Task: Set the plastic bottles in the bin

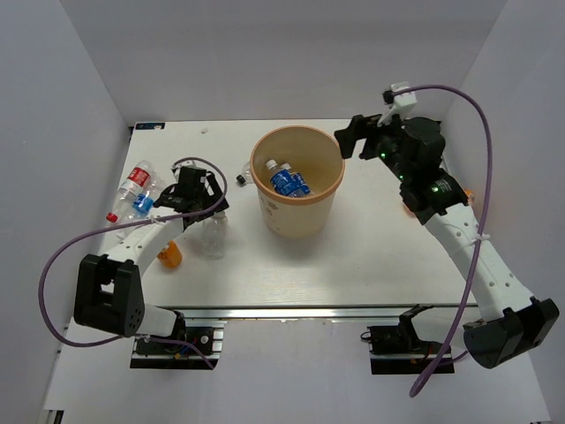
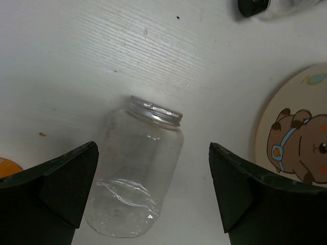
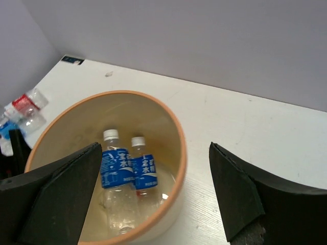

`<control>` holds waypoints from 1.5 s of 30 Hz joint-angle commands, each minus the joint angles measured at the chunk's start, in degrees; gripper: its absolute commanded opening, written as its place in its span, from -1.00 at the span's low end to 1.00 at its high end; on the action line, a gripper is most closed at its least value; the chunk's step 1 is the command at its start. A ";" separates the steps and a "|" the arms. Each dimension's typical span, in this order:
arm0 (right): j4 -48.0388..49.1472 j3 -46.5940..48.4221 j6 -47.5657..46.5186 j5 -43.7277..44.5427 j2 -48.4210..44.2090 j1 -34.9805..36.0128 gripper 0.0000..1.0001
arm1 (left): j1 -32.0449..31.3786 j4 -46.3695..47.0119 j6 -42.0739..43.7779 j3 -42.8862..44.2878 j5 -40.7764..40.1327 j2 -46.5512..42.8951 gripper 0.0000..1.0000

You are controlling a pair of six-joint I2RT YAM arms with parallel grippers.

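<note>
The tan bin (image 1: pixel 274 212) stands mid-table with two blue-labelled clear bottles (image 1: pixel 288 181) inside; they also show in the right wrist view (image 3: pixel 127 168). My left gripper (image 1: pixel 201 201) is open above an unlabelled clear bottle (image 1: pixel 214 235), which lies between the open fingers (image 2: pixel 138 173) without touching them. A red-labelled bottle (image 1: pixel 134 179), a blue-labelled one (image 1: pixel 144 205) and a stubby orange one (image 1: pixel 171 254) lie at the left. My right gripper (image 1: pixel 351 140) is open and empty, just above the bin's right rim (image 3: pixel 180 148).
A small clear bottle with a black cap (image 1: pixel 240 179) lies left of the bin. An orange object (image 1: pixel 410 210) shows partly behind the right arm. White walls close in the table on three sides. The bin's side with a bear picture (image 2: pixel 301 148) is close to the left gripper's right.
</note>
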 commanded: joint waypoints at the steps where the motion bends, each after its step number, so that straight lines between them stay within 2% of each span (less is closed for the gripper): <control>1: -0.20 -2.96 4.54 -3.47 -3.41 -5.46 0.79 | -2.89 1.82 2.66 -0.44 -2.49 0.84 0.96; 4: -0.03 -5.43 6.40 -6.47 -4.74 -10.48 0.79 | -4.48 -0.55 2.14 0.00 -7.94 3.65 0.96; 6: -0.29 -6.31 6.66 -5.18 -5.61 -12.06 0.79 | -5.18 -0.82 2.22 -0.87 -8.66 5.15 0.96; 14: 0.06 -9.91 7.63 -4.11 -6.59 -14.61 0.79 | -5.88 1.89 2.66 -2.28 -3.93 8.05 0.96; 17: 0.32 -10.88 8.24 -5.34 -6.41 -15.23 0.79 | -6.06 3.04 2.84 -3.16 -1.64 8.67 0.87; 21: 0.76 -11.67 8.95 -5.78 -6.50 -16.11 0.79 | -6.06 2.61 2.49 -2.90 -1.37 8.59 0.62; 24: 1.11 -12.37 9.21 -6.31 -7.02 -16.64 0.79 | -6.06 2.08 2.58 -1.32 -1.19 8.14 0.23; 25: 1.20 -12.64 9.21 -6.48 -7.29 -16.81 0.79 | -6.06 1.99 2.66 -0.79 -1.02 8.14 0.03; 28: 1.38 -13.43 9.39 -6.40 -8.17 -17.52 0.79 | -6.06 0.94 2.49 0.70 -0.58 8.06 -0.30; 31: 1.73 -14.22 9.65 -6.40 -9.13 -18.22 0.79 | -6.06 0.32 2.14 1.50 -0.66 7.71 -0.55; 36: 2.52 -14.92 9.91 -7.54 -9.75 -18.84 0.79 | -6.06 -0.38 1.70 3.77 0.13 5.43 -0.67; 42: 2.43 -14.84 10.00 -7.89 -9.93 -19.19 0.79 | -6.15 -6.62 -0.23 12.29 -9.96 0.25 -0.77; 45: 2.52 -15.36 10.18 -7.98 -10.45 -19.54 0.79 | -6.06 -9.00 -1.03 19.41 -13.14 -1.60 -0.76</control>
